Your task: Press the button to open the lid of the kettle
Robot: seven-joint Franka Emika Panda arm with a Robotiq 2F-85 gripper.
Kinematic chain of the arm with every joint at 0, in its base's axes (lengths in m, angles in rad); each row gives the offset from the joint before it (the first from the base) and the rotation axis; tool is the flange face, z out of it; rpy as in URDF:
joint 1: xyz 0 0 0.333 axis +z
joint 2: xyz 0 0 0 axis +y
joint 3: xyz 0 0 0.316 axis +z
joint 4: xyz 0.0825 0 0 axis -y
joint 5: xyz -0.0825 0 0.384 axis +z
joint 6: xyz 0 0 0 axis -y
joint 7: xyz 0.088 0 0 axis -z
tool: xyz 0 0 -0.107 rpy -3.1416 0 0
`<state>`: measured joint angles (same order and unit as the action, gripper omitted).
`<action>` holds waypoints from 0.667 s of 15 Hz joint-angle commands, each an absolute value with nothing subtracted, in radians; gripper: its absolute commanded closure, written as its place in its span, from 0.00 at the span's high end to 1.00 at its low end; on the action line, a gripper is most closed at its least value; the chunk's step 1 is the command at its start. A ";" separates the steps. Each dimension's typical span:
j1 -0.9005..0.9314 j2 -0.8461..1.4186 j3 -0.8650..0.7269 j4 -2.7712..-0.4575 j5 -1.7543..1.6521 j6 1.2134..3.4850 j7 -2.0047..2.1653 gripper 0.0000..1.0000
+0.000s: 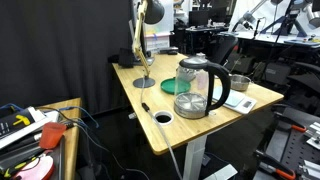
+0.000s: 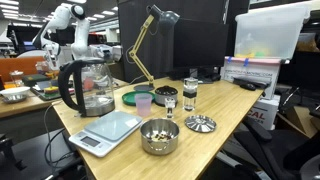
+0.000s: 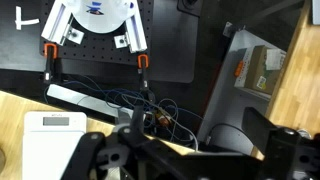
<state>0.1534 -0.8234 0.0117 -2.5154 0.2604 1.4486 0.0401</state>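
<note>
The clear glass kettle (image 1: 195, 88) with a black handle stands on the wooden table (image 1: 200, 125) and shows in both exterior views (image 2: 85, 90). Its dark lid (image 2: 86, 63) lies flat on the top, down. My gripper is raised outside both exterior views, apart from the kettle. In the wrist view the dark fingers (image 3: 190, 160) fill the bottom edge, spread wide with nothing between them. The kettle is out of the wrist view.
A white scale (image 2: 105, 128), a small metal bowl (image 2: 158, 137), a green plate (image 2: 133, 97), a pink cup (image 2: 144, 103), a jar (image 2: 190, 93) and a desk lamp (image 2: 150, 35) share the table. The wrist view shows the scale (image 3: 50, 140), floor cables (image 3: 150, 105) and the robot base (image 3: 95, 20).
</note>
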 commanded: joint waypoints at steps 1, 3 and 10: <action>0.119 -0.823 0.036 -2.513 0.273 1.441 0.021 1.00; 0.119 -0.823 0.036 -2.513 0.273 1.441 0.021 1.00; 0.119 -0.823 0.036 -2.513 0.273 1.441 0.021 1.00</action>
